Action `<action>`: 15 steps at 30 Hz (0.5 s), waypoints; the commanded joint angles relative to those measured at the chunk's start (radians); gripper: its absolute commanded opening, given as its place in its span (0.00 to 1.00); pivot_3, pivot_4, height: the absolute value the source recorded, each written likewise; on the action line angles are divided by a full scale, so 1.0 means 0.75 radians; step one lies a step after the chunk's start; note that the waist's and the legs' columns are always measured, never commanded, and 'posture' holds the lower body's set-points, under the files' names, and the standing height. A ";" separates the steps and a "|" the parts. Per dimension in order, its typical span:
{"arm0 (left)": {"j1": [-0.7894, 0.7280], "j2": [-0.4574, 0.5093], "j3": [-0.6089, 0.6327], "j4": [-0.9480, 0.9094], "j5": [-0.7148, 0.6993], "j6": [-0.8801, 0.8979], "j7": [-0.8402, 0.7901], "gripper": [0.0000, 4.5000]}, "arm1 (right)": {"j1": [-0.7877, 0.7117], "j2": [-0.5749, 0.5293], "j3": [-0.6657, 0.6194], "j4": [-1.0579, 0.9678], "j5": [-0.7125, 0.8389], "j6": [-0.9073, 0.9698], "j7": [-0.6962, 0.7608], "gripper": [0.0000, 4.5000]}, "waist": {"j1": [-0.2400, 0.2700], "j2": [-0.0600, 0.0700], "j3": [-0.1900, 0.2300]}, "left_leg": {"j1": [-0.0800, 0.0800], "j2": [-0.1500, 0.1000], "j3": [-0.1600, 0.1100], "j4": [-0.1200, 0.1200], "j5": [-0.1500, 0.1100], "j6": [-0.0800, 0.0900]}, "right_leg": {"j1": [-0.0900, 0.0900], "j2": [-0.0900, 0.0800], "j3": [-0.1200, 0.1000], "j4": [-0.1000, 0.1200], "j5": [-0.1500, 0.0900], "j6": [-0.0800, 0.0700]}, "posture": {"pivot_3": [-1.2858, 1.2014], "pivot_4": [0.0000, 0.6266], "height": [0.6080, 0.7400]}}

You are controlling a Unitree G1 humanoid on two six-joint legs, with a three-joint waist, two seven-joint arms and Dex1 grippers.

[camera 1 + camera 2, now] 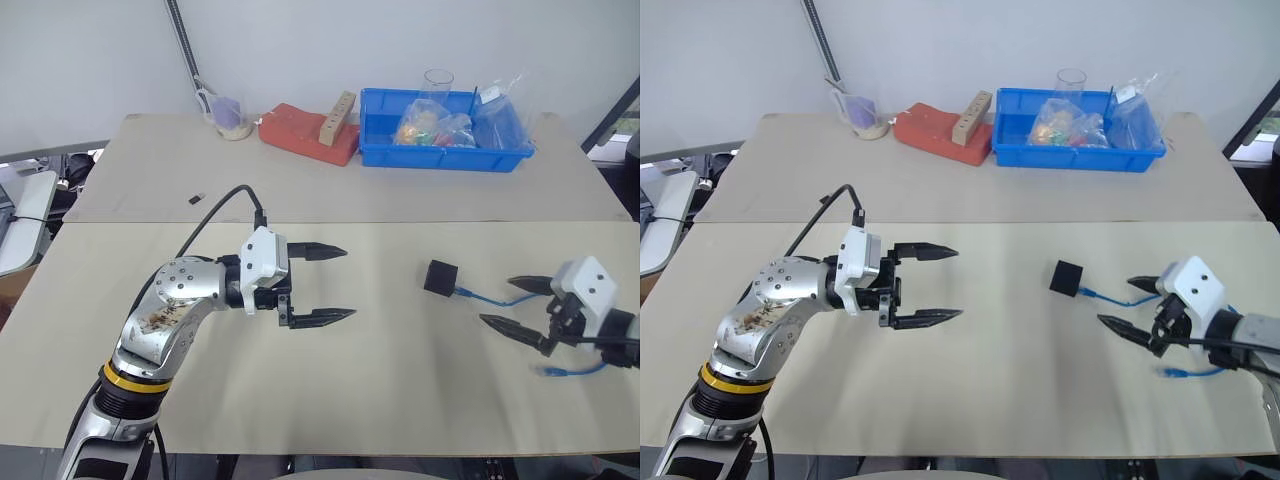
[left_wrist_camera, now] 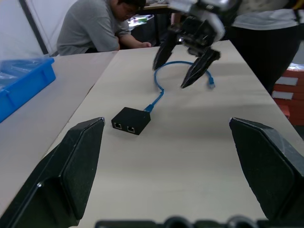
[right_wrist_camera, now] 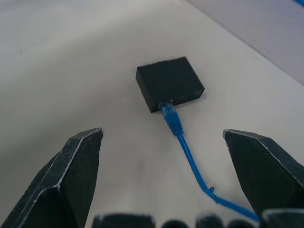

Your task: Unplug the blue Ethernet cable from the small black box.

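Spreading wide and pale, the table (image 1: 330, 400) is carrying the small black box (image 1: 440, 276) toward its right side, with the empty, spread right gripper (image 1: 510, 303) sitting much nearer than the equally empty, spread left gripper (image 1: 335, 283), while the blue cable (image 1: 490, 298), plugged in, is trailing rightward under that nearer gripper.

Two beige tables (image 1: 330, 200) are standing edge to edge, their seam running just beyond the pincers. A plain pale wall (image 1: 400, 40) is rising behind the far table, well past the pincers. A grey metal pole (image 1: 183, 40) is leaning against that wall.
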 commanded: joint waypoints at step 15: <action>0.012 0.039 0.033 -0.063 -0.038 0.008 -0.017 0.99 | -0.628 0.020 0.443 0.834 -0.223 -0.296 0.383 1.00 | 0.033 0.010 -0.005 | 0.001 0.001 0.001 0.004 0.000 0.001 | 0.000 -0.001 0.001 0.001 0.000 0.000 | 0.52 0.24 1.00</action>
